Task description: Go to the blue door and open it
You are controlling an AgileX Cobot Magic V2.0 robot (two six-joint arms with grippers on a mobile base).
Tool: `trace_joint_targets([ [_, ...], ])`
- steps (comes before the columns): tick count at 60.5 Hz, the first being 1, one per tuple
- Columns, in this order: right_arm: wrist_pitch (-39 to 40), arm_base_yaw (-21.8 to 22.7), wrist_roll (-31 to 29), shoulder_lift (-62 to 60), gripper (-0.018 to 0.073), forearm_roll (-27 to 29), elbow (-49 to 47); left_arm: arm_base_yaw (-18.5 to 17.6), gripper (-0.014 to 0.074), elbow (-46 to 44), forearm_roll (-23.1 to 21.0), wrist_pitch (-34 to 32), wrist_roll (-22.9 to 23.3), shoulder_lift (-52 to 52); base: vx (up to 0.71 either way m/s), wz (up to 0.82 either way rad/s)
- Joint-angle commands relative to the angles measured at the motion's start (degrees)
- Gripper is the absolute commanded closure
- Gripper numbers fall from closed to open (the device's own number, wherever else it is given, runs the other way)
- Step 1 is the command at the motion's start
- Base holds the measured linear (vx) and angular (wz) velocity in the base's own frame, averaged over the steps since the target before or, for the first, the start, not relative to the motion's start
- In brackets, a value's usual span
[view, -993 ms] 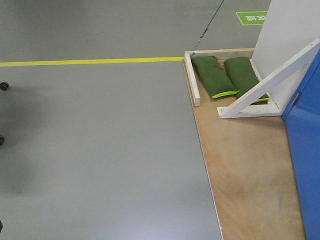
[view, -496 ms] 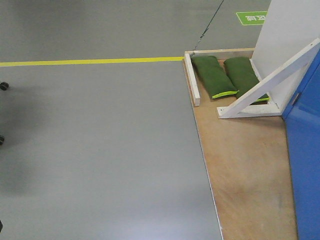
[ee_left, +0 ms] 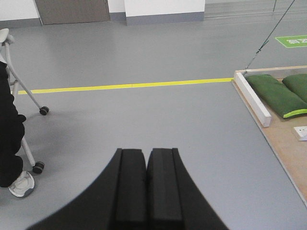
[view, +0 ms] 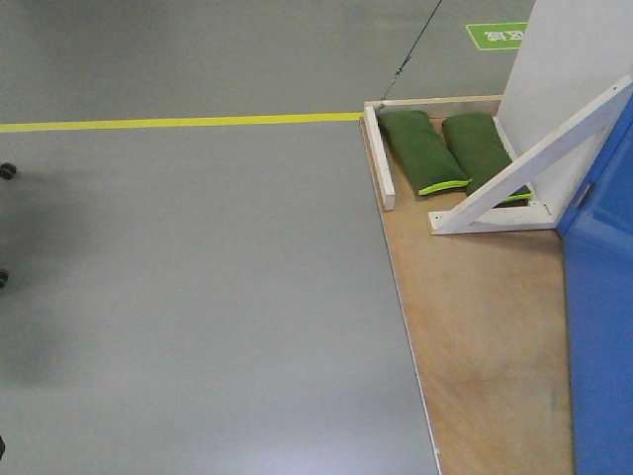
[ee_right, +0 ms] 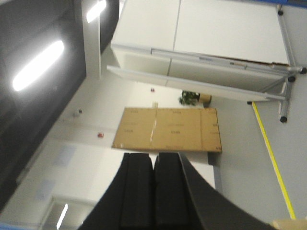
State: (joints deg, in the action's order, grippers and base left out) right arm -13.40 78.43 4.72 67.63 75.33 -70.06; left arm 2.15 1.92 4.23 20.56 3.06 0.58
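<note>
Blue door (view: 603,327): front view, 4 o'clock, cut by frame edge, on plywood platform (view: 485,336). White braced panel (view: 569,79): 2 o'clock, just beside door. Green sandbags (view: 425,148): 1 o'clock, at panel base. My left jaws: pressed together, above grey floor (ee_left: 144,115). My right jaws: pressed together.

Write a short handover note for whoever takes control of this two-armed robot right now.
Left claw: shut, empty.
Right claw: shut, empty.
Blue door: at the front view's right edge, along the plywood platform, next to the white brace; its handle is out of view.
Done: the door is already swinging.
To do: keep swinging it further open.
</note>
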Motion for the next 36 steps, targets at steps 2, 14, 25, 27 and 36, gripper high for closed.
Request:
trace_joint_targets([
  [2, -17.9, -3.5, 0.5, -2.6, 0.0564, 2.6, -2.5, -0.1, 0.0526, -2.0, 0.0, -4.7, 0.2, 1.0, 0.00, 0.00],
  [14, -20.5, -15.1, 0.5, -2.6, 0.0564, 2.7, -2.5, -0.1, 0.0526, -2.0, 0.0, -4.7, 0.2, 1.0, -0.01, -0.04],
  [25, -20.6, -27.4, 0.5, -2.2, 0.0564, 2.8, -2.5, -0.1, 0.0526, -2.0, 0.0, -4.7, 0.2, 1.0, -0.04, -0.15],
  [27, -20.7, -29.9, 0.5, -1.8, 0.0564, 3.0, -2.5, -0.1, 0.0526, -2.0, 0.0, -4.7, 0.2, 1.0, -0.06, -0.23],
  [36, -20.8, -41.1, 0.5, 2.5, 0.0564, 3.1, -2.5, -0.1, 0.0526, -2.0, 0.0, -4.7, 0.2, 1.0, -0.07, -0.35],
])
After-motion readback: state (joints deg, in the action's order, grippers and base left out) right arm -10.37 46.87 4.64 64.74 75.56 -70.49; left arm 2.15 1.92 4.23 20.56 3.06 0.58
